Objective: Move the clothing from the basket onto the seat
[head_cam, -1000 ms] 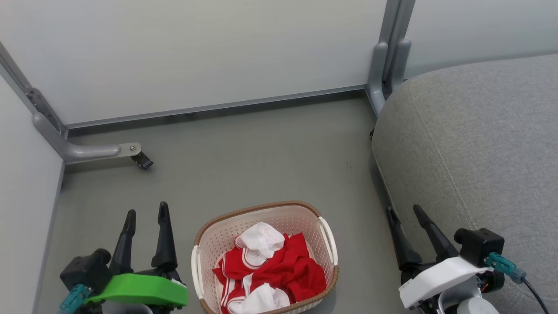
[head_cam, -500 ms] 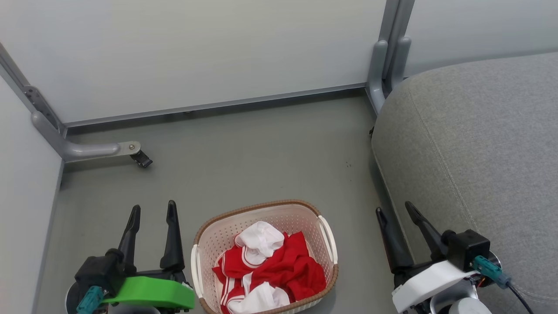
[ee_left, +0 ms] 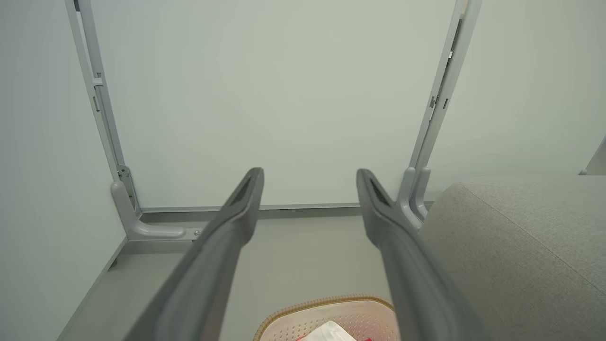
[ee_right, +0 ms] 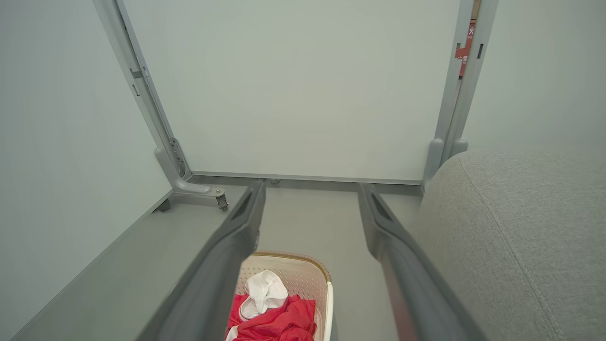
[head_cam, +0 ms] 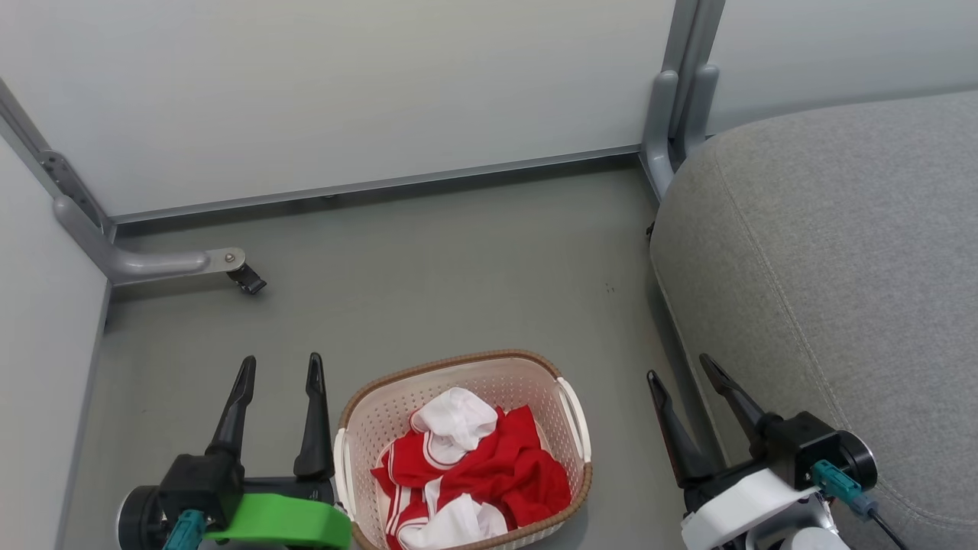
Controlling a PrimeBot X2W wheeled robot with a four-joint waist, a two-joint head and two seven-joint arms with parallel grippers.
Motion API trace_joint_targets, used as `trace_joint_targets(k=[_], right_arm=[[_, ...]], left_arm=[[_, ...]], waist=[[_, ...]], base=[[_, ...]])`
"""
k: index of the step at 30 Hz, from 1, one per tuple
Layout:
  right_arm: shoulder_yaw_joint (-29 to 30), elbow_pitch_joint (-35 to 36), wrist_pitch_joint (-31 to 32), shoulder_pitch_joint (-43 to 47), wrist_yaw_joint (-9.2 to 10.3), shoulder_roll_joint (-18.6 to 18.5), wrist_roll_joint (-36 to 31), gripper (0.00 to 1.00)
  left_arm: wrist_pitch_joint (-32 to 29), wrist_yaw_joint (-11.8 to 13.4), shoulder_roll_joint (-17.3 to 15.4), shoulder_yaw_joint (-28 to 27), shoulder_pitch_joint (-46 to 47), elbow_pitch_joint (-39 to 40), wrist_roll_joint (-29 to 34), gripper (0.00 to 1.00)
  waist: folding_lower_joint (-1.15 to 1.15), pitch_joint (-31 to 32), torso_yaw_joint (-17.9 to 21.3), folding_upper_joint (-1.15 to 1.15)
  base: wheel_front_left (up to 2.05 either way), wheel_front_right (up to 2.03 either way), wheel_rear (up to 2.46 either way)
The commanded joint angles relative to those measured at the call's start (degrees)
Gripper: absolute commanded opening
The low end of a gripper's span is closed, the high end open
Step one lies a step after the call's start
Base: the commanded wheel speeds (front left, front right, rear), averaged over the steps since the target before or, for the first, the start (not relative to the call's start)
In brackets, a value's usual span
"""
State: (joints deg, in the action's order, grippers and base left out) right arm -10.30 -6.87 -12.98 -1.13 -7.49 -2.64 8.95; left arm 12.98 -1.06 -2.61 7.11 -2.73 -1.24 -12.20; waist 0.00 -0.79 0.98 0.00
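Note:
The red clothing (head_cam: 489,473) with white stripes and panels lies crumpled in the cream basket (head_cam: 382,416) with its brown rim, on the floor at the bottom centre of the head view. My left gripper (head_cam: 280,368) stands open just left of the basket, nothing between its fingers. On the right, my right gripper (head_cam: 681,371) is open too, between the basket and the grey seat (head_cam: 840,252). The right wrist view looks down on the clothing (ee_right: 279,319) in the basket (ee_right: 303,274) beside the seat (ee_right: 521,227). In the left wrist view the basket's rim (ee_left: 326,303) shows low between the fingers.
Pale partition panels wall in the floor at the back and left. A grey panel foot with a caster (head_cam: 248,280) juts out at the left, and a grey post (head_cam: 672,114) stands by the seat's back corner. Grey floor (head_cam: 458,275) lies beyond the basket.
Both grippers have shifted: the left one moved right, closer to the basket, and the right one moved left, away from the seat. Basket and clothing have stayed put.

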Motion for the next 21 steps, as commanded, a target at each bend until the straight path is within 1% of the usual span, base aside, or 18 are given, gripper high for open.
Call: trace_joint_targets(k=[1,17,21], right_arm=[[-0.2,0.5,-0.5,0.4,0.0,-0.3,-1.4,1.0],[-1.3,0.9,-2.2,0.6,0.0,-0.4,-7.9,1.0],[-1.4,0.8,-2.3,0.7,0.01,-0.4,-8.5,1.0]], left_arm=[[0.5,0.2,-0.4,0.1,-0.5,0.5,1.6,1.0],[2.2,0.6,-0.4,1.3,-1.2,1.2,8.1,1.0],[2.2,0.6,-0.4,1.4,-1.3,1.2,8.3,1.0]], waist=[[0.0,-0.1,0.0,0.0],[0.0,-0.1,-0.1,0.0],[0.0,0.1,0.0,0.0]], base=[[0.0,0.0,0.0],[0.0,0.0,0.0],[0.0,0.0,0.0]])
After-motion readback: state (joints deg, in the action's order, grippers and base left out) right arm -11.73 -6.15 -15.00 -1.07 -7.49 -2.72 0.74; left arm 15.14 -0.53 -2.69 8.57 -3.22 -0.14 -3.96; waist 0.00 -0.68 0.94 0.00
